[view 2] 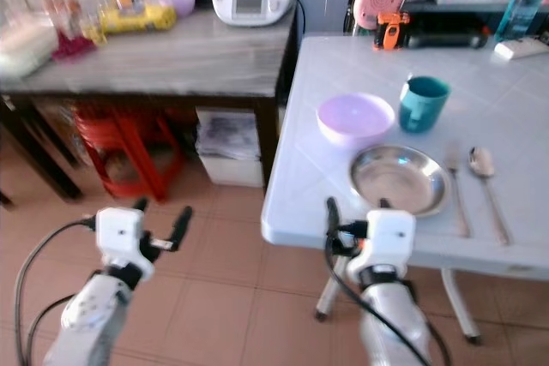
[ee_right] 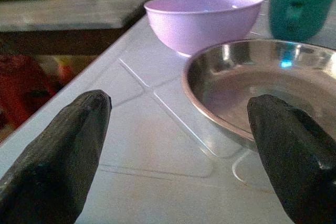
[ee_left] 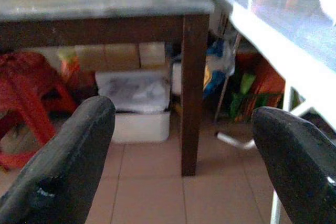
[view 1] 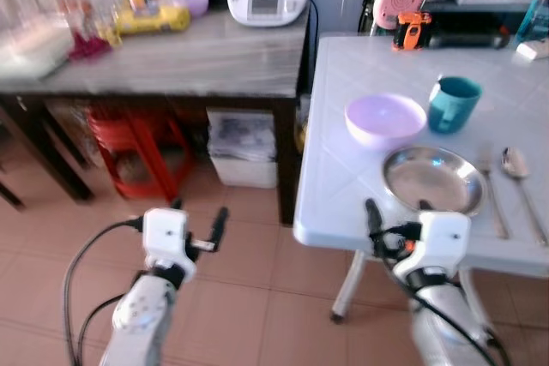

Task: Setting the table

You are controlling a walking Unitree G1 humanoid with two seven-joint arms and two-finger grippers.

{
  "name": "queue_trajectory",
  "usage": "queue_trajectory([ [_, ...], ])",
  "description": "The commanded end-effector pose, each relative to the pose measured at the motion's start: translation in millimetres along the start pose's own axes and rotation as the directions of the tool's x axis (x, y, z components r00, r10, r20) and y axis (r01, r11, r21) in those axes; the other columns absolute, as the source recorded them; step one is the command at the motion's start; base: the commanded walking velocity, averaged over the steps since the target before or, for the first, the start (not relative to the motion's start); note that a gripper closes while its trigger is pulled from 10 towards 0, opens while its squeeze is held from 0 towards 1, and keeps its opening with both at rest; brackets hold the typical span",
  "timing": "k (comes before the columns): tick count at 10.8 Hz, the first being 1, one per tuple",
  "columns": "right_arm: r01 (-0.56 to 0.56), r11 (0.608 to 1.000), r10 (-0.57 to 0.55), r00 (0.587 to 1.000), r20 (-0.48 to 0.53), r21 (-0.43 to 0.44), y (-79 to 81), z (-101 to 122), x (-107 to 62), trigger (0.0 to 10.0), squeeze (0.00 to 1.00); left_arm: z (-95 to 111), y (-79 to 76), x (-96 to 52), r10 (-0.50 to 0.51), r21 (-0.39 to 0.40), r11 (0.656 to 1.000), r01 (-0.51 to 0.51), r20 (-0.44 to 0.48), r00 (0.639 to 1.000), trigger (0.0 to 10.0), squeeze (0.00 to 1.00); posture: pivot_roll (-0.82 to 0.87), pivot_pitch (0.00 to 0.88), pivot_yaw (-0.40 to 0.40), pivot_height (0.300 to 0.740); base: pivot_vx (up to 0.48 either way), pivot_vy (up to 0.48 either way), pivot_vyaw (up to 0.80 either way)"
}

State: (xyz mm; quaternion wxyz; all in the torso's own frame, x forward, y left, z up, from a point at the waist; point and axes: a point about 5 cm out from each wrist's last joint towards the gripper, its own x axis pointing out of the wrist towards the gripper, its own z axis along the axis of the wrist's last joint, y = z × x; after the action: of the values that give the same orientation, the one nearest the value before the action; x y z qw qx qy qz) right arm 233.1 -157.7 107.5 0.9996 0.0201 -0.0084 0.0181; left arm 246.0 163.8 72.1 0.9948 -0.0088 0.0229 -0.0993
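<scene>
Worktop (view 1: pixel 343 126), white and plastic, carries the place setting near its front edge: a steel plate (view 1: pixel 433 180) with a fork (view 1: pixel 491 190) and a spoon (view 1: pixel 519 173) laid just beside it, toward the right edge. Behind the plate stand a lilac bowl (view 1: pixel 385 119) and a teal mug (view 1: pixel 452 103), close together but apart. The right gripper (view 1: pixel 396 212) hangs at the front edge, fingers (ee_right: pixel 63 156) spread wide and empty — one over bare plastic, the other by the plate's rim, perhaps just clear of it. The left gripper (view 1: pixel 199 216) hovers over the tiled floor (view 1: pixel 257 297), open too, facing a wooden side table (view 1: pixel 171 66) with a red stool (view 1: pixel 137 147) underneath.
</scene>
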Motion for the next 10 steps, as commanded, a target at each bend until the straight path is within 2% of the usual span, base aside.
queue_trajectory([
  [1,-0.004,0.999,0.005,0.999,0.039,-0.033,0.1,8.2,1.2,10.0,0.00,2.4,2.0,0.7,0.001,0.011,1.000,-0.001,0.007,1.000,10.0,0.00,-0.10,0.051,0.095,0.740,0.000,-0.341,0.00],
  [3,0.009,0.999,-0.005,0.997,0.073,-0.053,-1.1,17.3,2.0,10.0,0.00,2.4,2.5,0.7,0.005,0.013,1.000,-0.005,0.008,1.000,10.0,0.00,-0.10,0.052,0.093,0.740,0.000,-0.337,0.00],
  [6,0.028,0.997,-0.023,0.997,0.070,-0.069,-5.2,16.2,-0.6,10.0,0.00,4.2,4.4,3.6,0.007,0.017,1.000,-0.007,0.014,1.000,10.0,0.00,-0.10,0.051,0.090,0.740,0.000,-0.322,0.00],
  [10,0.044,0.996,-0.039,0.997,0.069,-0.074,-7.9,17.1,-0.3,10.0,0.00,4.2,2.3,4.6,-0.011,0.025,1.000,0.010,0.013,1.000,10.0,0.00,-0.11,0.059,0.093,0.740,0.000,0.000,0.00],
])
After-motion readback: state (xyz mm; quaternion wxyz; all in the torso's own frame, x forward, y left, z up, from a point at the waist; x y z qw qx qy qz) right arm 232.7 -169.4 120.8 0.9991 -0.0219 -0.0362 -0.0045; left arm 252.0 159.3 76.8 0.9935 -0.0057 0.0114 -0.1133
